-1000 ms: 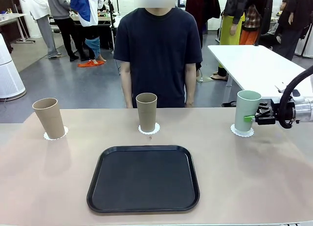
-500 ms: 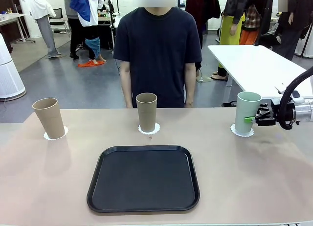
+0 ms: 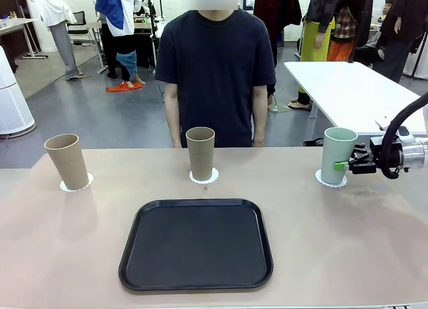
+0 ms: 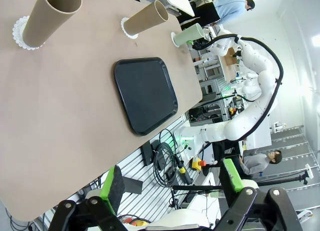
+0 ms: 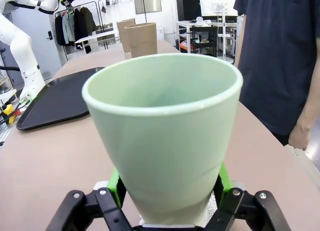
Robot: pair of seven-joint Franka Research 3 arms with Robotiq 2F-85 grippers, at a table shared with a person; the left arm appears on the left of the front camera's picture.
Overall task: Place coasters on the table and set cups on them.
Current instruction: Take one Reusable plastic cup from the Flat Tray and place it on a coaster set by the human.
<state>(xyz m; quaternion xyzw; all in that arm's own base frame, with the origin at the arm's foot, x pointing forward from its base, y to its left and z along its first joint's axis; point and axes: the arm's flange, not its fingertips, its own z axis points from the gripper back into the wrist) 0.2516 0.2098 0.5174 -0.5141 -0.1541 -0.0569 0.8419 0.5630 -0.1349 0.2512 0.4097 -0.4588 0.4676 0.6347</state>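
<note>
Right of the tray (image 3: 196, 244), the right gripper (image 3: 346, 164) stays clamped on the green cup (image 3: 336, 153), now seated on its coaster (image 3: 331, 181).

Three cups (image 3: 200, 152) are standing in a row along the counter's (image 3: 348, 242) far edge, each sitting on a coaster (image 3: 204, 177); a tray (image 3: 196, 244) is lying before the middle cup, toward the near edge.

Robotics lab, white robot arm (image 4: 250, 86) on stand, cables (image 4: 167, 163) (open floor), bystanders
</note>
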